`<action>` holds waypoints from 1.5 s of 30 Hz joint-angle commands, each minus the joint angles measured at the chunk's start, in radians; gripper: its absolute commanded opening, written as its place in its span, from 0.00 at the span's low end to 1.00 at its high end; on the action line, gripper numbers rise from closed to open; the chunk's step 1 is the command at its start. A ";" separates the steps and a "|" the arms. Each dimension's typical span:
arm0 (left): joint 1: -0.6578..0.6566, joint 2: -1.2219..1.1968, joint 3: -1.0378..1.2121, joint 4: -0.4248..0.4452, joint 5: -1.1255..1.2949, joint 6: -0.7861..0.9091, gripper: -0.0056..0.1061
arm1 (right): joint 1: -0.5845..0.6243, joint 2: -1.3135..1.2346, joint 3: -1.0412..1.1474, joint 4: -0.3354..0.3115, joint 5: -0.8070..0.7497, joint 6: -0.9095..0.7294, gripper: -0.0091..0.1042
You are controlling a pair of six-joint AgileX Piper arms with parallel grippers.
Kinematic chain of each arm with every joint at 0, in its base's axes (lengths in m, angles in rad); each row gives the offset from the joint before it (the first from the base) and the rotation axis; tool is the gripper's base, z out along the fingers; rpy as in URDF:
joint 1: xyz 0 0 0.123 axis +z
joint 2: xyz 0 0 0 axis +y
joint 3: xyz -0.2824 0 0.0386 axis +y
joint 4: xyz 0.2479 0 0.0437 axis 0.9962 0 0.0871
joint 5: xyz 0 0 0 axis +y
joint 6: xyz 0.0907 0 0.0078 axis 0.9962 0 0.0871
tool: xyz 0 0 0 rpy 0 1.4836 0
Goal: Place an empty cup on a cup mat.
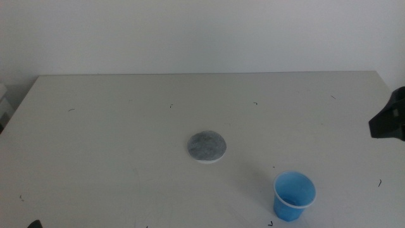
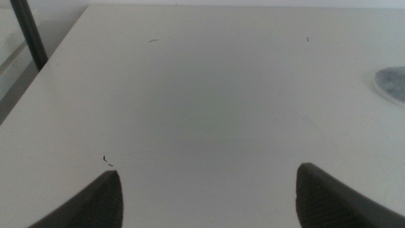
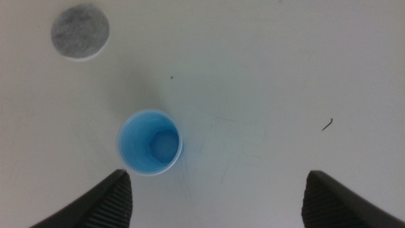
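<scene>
In the middle view a broad white table (image 1: pixel 126 145) fills most of the picture, its far edge meeting a plain pale wall (image 1: pixel 202 31). The tabletop is matt and carries a few small dark specks and scratches. The cup mat (image 1: pixel 207 146), a flat round mottled grey disc with a thin white edge, lies near the middle of the table. The cup (image 1: pixel 293 196) stands upright well apart from it, toward the near right side: bright blue, tapered to the base, with a thin pale rim and nothing visible inside. A dark part of the right arm (image 1: pixel 390 117) enters at the right edge, above the table and away from the cup.

In the left wrist view the left gripper (image 2: pixel 209 196) hangs over bare table with its two dark jaws spread wide and nothing between them. A slice of the cup mat (image 2: pixel 391 85) shows at the picture's edge, and a dark slanted post (image 2: pixel 28 35) stands beyond the table's edge; what it belongs to is hard to say.

In the right wrist view the right gripper (image 3: pixel 218 202) looks straight down on the table, jaws wide apart and empty. The cup (image 3: pixel 150 142) sits just beyond one jaw, not between the two, its darker blue hexagonal-looking bottom visible through the open mouth. The cup mat (image 3: pixel 80 32) lies farther off, apart from the cup.
</scene>
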 commanded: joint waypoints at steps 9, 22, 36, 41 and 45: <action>0.001 -0.011 -0.006 0.000 -0.066 -0.011 0.99 | 0.161 0.167 -0.034 -0.058 -0.035 0.078 0.91; 0.001 -0.011 -0.006 0.000 -0.066 -0.011 0.99 | 0.188 0.406 -0.022 -0.119 -0.053 0.256 0.91; 0.001 -0.011 -0.006 0.000 -0.066 -0.011 0.99 | 0.186 0.557 0.063 -0.096 -0.239 0.278 0.88; 0.001 -0.011 -0.006 0.000 -0.066 -0.011 0.99 | 0.186 0.611 0.063 -0.090 -0.250 0.291 0.80; 0.001 -0.011 -0.006 0.000 -0.066 -0.011 0.99 | 0.186 0.627 0.063 -0.085 -0.250 0.293 0.68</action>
